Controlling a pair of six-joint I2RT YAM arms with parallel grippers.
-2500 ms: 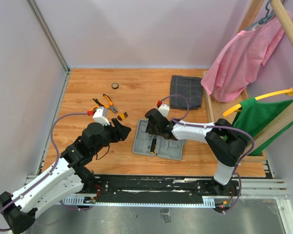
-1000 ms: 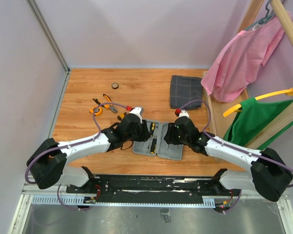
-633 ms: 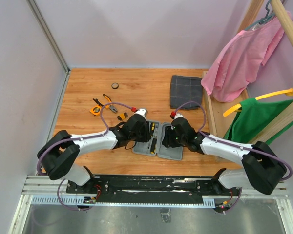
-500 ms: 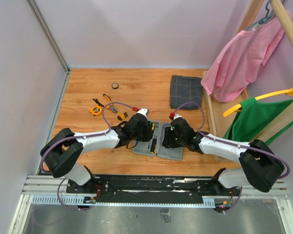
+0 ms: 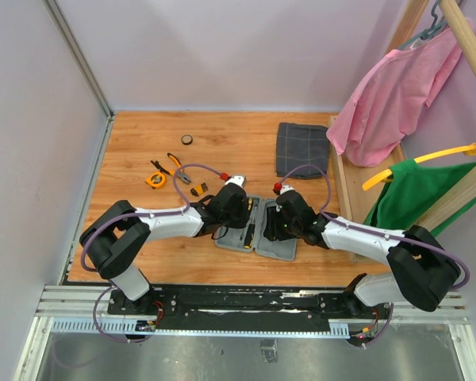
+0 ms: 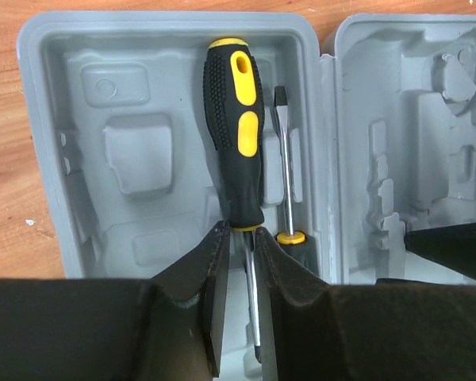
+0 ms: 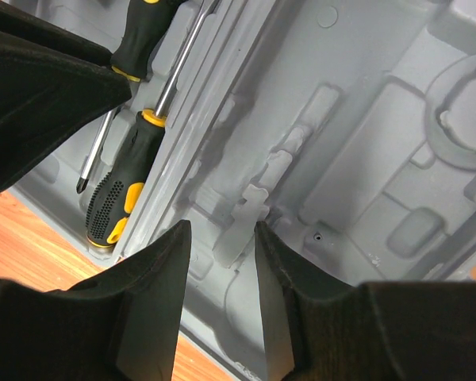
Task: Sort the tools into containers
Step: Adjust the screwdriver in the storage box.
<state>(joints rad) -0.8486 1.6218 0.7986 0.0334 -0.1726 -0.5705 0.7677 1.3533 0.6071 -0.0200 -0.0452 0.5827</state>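
The left gripper (image 6: 239,254) is seen low over the left half of the open grey case (image 6: 127,71). Its fingers are set narrowly apart on either side of the bare shaft of a large screwdriver (image 6: 234,127), just below the black-and-yellow handle. A sliver of gap is seen beside the shaft, so no clamp on it is shown. The large screwdriver is laid in a long slot near the hinge, with its handle pointing away from the gripper. Just beside it, closer to the hinge, a second thick-handled screwdriver (image 6: 285,182) is laid the other way round, its handle partly hidden by a finger.

The right gripper (image 7: 222,238) is held over the right half of the case. Its fingers are apart, and only a moulded ridge of the case is seen between them.

On the wooden table (image 5: 127,230), well apart from the case on the far left, a round orange tape measure (image 5: 155,180), pliers (image 5: 174,163) and a small orange-and-black tool (image 5: 198,190) are left loose. A folded checked cloth (image 5: 301,149) is seen at the far right.
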